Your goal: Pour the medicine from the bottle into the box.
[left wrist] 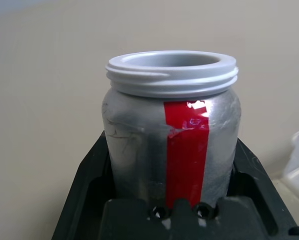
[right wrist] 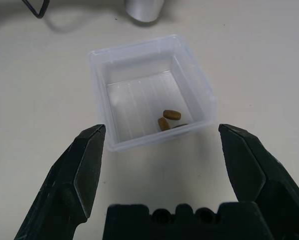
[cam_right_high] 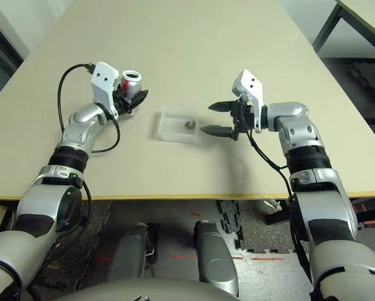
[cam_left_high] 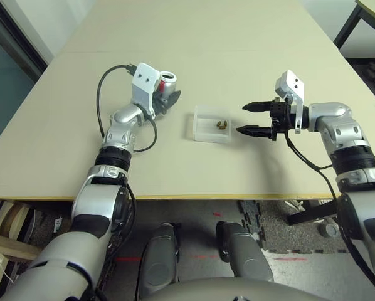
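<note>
The silver-grey bottle (left wrist: 172, 135) with a red stripe stands upright and uncapped, its mouth open, and my left gripper (cam_left_high: 164, 94) is shut on it, a black finger on each side of its lower body. It is left of the clear plastic box (cam_left_high: 203, 128), which rests on the table's middle. A few brownish-gold medicine pills (right wrist: 170, 119) lie inside the box (right wrist: 134, 100), near one wall. My right gripper (cam_left_high: 241, 119) hovers just right of the box, open, with nothing between its fingers. In the right wrist view the box lies beyond the spread fingertips (right wrist: 92, 145), with the bottle's base (right wrist: 143, 9) farther off.
A black cable (cam_left_high: 101, 94) loops off the left forearm over the table. The tan table (cam_left_high: 250, 50) stretches far behind the box; its front edge (cam_left_high: 175, 196) runs near my body. A second table's dark leg (cam_left_high: 349, 22) stands at the far right.
</note>
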You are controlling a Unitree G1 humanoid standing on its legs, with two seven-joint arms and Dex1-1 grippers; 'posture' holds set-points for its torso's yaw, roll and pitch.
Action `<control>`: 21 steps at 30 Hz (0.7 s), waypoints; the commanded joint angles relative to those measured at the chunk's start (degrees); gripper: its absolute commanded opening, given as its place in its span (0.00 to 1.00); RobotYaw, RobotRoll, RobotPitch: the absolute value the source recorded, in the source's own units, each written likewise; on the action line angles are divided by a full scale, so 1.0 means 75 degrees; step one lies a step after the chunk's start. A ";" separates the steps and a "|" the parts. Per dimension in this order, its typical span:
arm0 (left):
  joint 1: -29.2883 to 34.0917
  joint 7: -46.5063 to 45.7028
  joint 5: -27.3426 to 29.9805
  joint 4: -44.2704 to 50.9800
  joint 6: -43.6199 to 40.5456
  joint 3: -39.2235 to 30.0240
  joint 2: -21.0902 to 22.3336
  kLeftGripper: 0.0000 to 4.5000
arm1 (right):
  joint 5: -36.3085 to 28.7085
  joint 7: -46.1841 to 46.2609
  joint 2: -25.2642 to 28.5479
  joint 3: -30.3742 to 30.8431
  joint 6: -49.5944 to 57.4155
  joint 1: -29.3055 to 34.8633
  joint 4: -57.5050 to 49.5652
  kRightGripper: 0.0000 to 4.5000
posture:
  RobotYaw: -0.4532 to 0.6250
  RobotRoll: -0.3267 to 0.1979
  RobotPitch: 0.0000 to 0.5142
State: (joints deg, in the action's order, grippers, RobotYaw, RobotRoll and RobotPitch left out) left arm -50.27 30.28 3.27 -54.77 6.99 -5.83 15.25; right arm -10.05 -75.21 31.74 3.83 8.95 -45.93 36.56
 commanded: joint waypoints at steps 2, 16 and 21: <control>0.0056 -0.0171 0.0142 -0.0376 0.0325 -0.0164 -0.0034 0.60 | 0.0039 -0.0063 0.0113 0.0052 -0.0005 0.0018 -0.0060 1.00 | 0.40 0.62 0.31; 0.0426 -0.0250 0.0296 -0.0656 0.0745 -0.0420 -0.0139 0.60 | 0.0049 -0.0029 0.0120 0.0060 -0.0008 -0.0036 -0.0052 1.00 | 0.39 0.62 0.31; 0.0496 -0.0289 0.0312 -0.0649 0.0787 -0.0435 -0.0176 0.60 | 0.0042 -0.0017 0.0117 0.0057 -0.0001 -0.0003 -0.0106 1.00 | 0.39 0.62 0.32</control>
State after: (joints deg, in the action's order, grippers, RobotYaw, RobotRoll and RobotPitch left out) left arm -48.25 28.67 4.95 -57.91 12.99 -8.91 14.23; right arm -10.05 -75.23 32.26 3.83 8.96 -45.93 36.35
